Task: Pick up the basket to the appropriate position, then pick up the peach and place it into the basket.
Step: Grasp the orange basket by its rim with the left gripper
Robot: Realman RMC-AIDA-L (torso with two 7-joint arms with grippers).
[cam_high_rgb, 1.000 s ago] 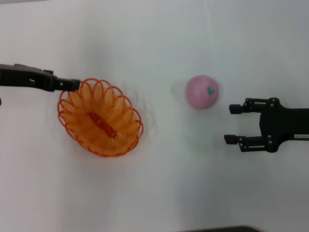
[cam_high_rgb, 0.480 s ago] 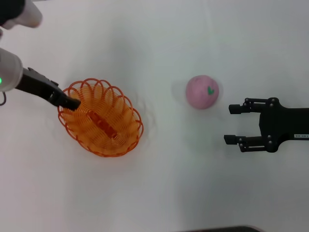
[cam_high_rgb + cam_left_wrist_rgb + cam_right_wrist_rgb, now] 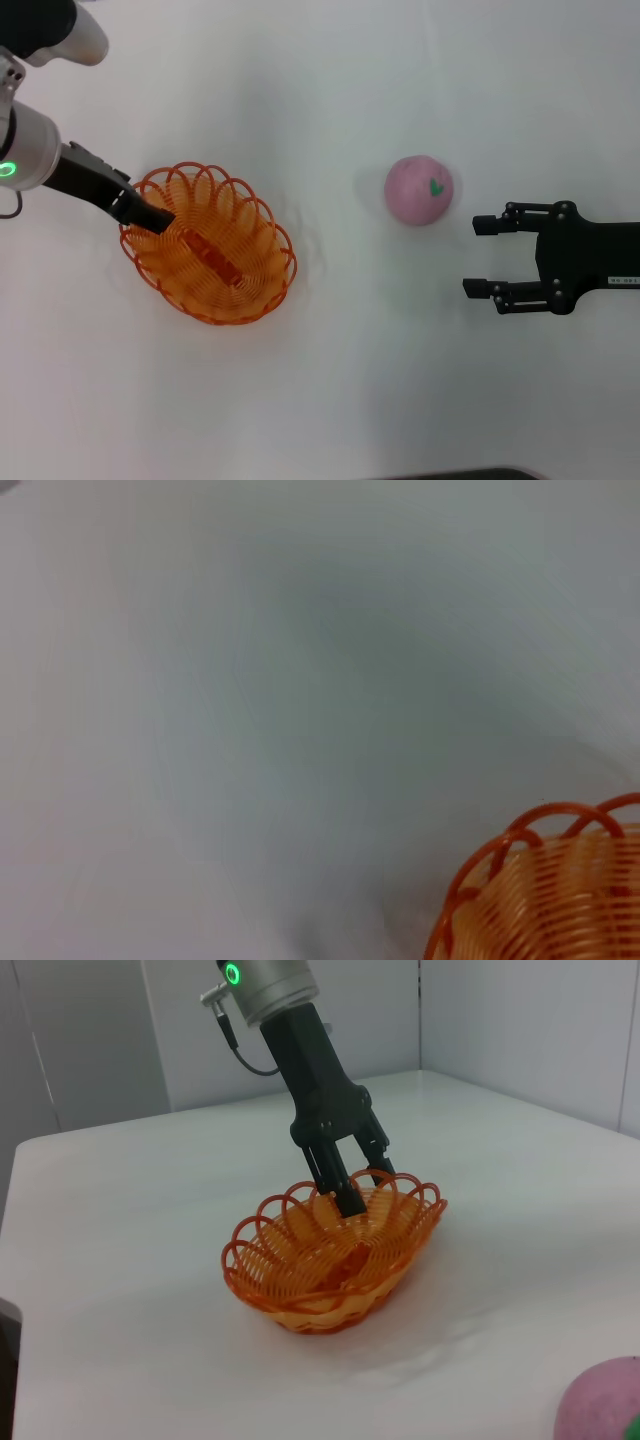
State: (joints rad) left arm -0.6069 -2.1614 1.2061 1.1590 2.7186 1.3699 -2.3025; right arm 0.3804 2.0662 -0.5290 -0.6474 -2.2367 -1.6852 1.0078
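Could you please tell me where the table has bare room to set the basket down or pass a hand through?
The widest bare patch of table is the near strip in front of the basket and the right gripper. The stretch between basket and peach is free too. It is crowded at the basket's left rim, where the left gripper straddles it, and between peach and right gripper.

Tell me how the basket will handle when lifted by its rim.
The basket is woven wicker or plastic, so probably light and slightly springy. The left gripper straddles one end of the scalloped rim, so it will likely hang tilted. It looks empty, so nothing should spill.
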